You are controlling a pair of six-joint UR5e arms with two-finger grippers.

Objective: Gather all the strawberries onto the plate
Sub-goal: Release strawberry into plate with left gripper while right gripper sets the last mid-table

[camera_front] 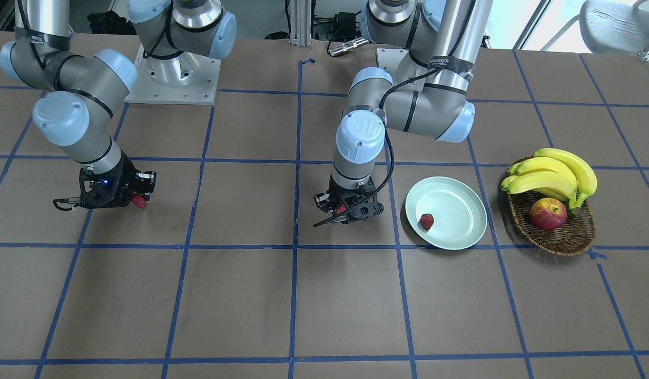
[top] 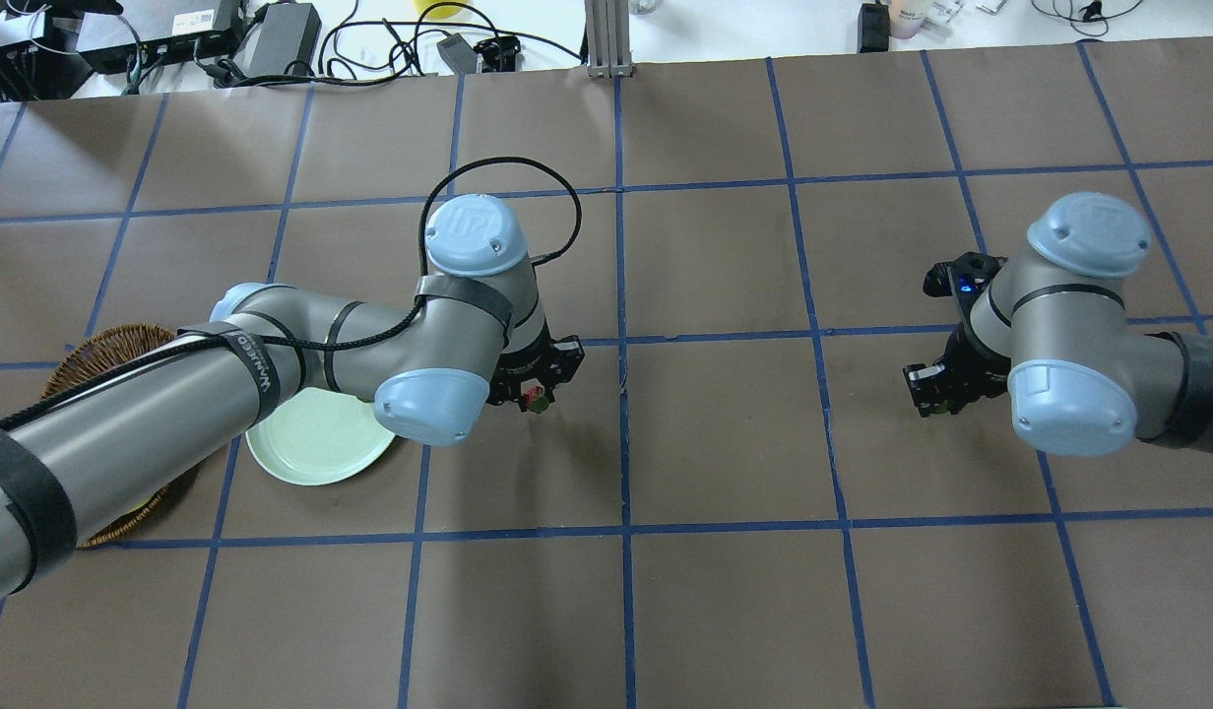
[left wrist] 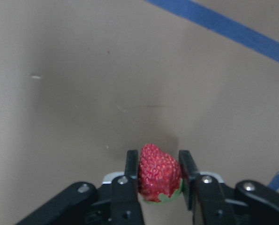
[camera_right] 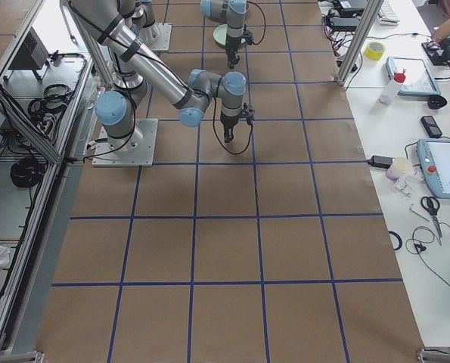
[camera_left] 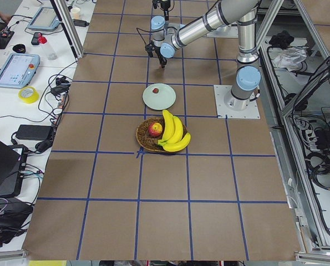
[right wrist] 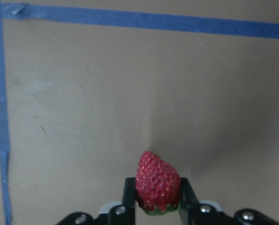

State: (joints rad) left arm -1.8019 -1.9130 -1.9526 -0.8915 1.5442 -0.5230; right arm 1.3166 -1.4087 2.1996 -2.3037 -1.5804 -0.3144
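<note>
Mint plate (camera_front: 453,197) sits on the table's left. Left gripper (left wrist: 158,161), just beside it, pinches the first strawberry (left wrist: 159,178). Right gripper (right wrist: 158,186), far right, pinches the second strawberry (right wrist: 157,176). The third strawberry (camera_front: 426,221) lies inside the plate, near its rim.

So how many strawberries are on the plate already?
Done: the first strawberry lies on the plate. In hand: the left gripper is shut on a second strawberry beside the plate, and the right gripper is shut on a third strawberry farther off. Still to do: both must be dropped onto the plate.
</note>
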